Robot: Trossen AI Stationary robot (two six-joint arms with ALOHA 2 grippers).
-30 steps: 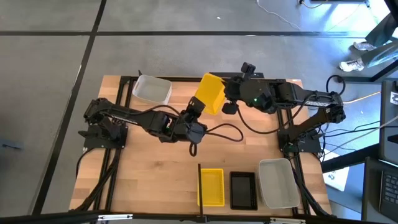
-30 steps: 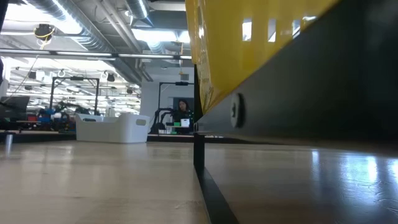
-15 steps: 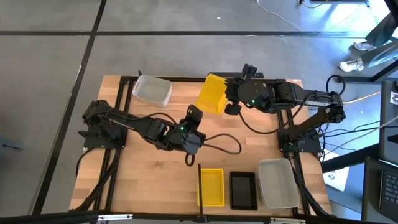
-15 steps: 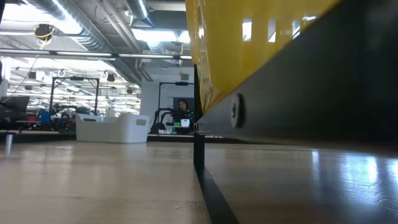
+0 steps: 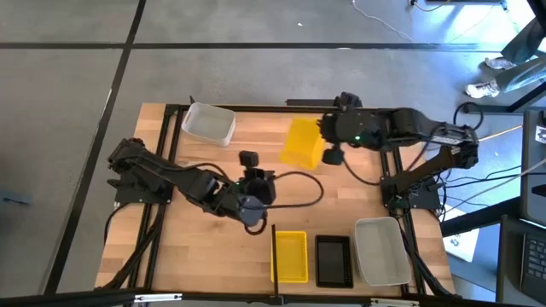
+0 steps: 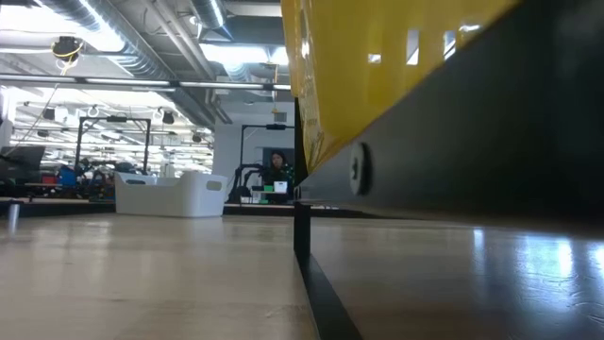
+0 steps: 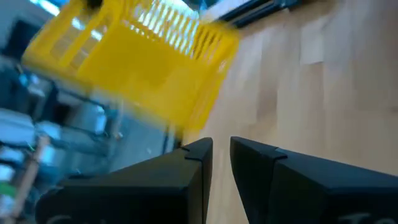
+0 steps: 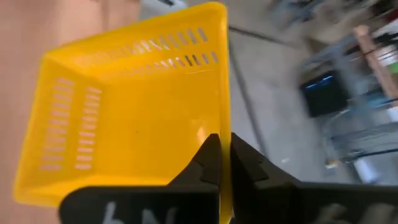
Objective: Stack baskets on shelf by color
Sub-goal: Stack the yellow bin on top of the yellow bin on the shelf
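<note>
- My right gripper [image 8: 224, 163] has its jaws clamped tight on the rim of a yellow basket [image 5: 303, 141], holding it off the counter [image 5: 196, 247] near the far edge, a bit right of centre.
- From the right wrist cam the rim sits pinched between the two fingers, basket tilted with its open side facing the camera.
- Left gripper [image 5: 248, 159] is mid-counter, well clear of that basket, with nothing in it. The jaws show a narrow gap in the left wrist cam.
- A grey-white basket [image 5: 209, 123] sits at the far left corner of the counter.
- At the near edge, right of centre, three sit in a row beside the dark divider [image 5: 273, 254]: another yellow one [image 5: 290, 256], then a black one [image 5: 333, 260], then a grey-white one [image 5: 380, 250] furthest right.
- Can't tell from up top how many are nested in each of those.
- Low cam is partly blocked by the yellow wall right up against the lens.
</note>
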